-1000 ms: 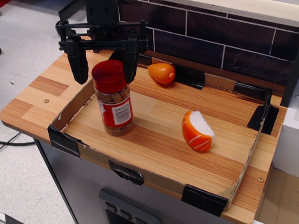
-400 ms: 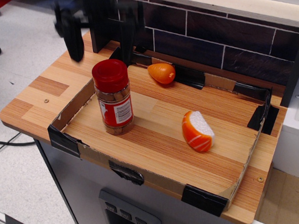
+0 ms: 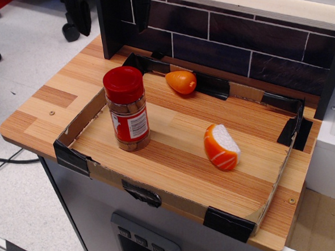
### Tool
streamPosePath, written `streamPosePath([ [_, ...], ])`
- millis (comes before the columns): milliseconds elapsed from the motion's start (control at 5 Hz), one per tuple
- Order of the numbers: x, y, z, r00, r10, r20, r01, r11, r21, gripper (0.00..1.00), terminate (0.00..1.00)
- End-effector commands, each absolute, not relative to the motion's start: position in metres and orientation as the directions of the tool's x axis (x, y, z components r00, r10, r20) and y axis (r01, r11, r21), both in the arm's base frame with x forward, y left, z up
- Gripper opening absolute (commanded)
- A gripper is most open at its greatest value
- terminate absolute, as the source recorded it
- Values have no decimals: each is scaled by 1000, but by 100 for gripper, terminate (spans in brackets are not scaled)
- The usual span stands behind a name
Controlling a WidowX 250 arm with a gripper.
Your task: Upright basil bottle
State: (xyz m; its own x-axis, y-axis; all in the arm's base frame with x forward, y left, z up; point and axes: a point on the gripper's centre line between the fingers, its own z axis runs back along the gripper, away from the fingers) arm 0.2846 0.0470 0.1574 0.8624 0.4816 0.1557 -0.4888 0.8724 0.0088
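Looking at the top edge, we see only the lower part of the gripper [image 3: 110, 12]: two dark fingers [image 3: 83, 17] hang down, spread wide apart, with nothing between them. So the tool is open and empty, touching nothing we can make out. The rest of the arm is cut off by the frame, so we can't say more on its pose.

Basil bottle [image 3: 126, 108] stands upright on its base, red cap [image 3: 123, 84] on top, red-and-white label facing the camera, brownish contents visible through the clear wall. It sits in the near-left corner area of the shallow cardboard tray [image 3: 80, 122] on the wooden table [image 3: 47, 104], close to the tray's left wall. The gripper is well above and behind the bottle, clearly apart from it.

Also in the tray: orange teardrop toy [image 3: 181, 82] at the back wall, beyond and right of the bottle, and salmon sushi toy [image 3: 220, 147] to the right of the bottle, well apart from it. Dark tile wall [image 3: 236, 47] runs behind the table.
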Motion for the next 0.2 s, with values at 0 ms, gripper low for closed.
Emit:
streamPosePath([
  [0,281,47,172,854,481,200,-490,872,-4,100,100],
])
